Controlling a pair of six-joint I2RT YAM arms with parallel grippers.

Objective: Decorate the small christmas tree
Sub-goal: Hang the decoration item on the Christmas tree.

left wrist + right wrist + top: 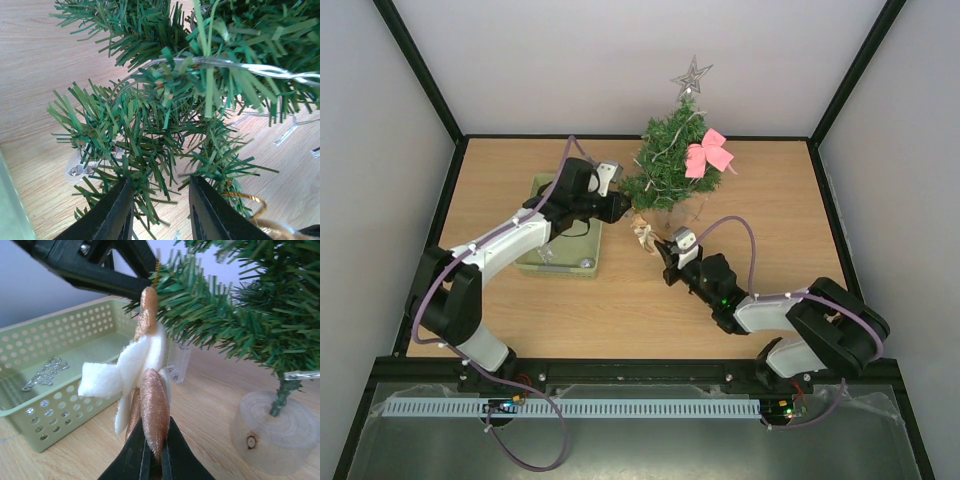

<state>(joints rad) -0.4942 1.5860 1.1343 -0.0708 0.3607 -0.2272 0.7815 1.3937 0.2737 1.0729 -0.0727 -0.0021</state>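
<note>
The small christmas tree [665,165] stands on a round wooden base [272,437] at the back, with a silver star [691,77] on top, a pink bow [708,152] and a clear light string [250,67]. My left gripper [618,205] is at its lower left branches. In the left wrist view its fingers [160,200] stand apart with needle tips between them. My right gripper [155,445] is shut on a copper and white felt ornament [145,385], held upright below a low branch. The ornament's gold thread loop [245,197] reaches up beside the left fingers.
A pale green perforated basket [560,262] lies left of the tree under the left arm, and a silver ornament [45,374] lies inside it. A clear light-string piece [177,362] hangs by the basket corner. Dark frame rails edge the wooden table [770,200].
</note>
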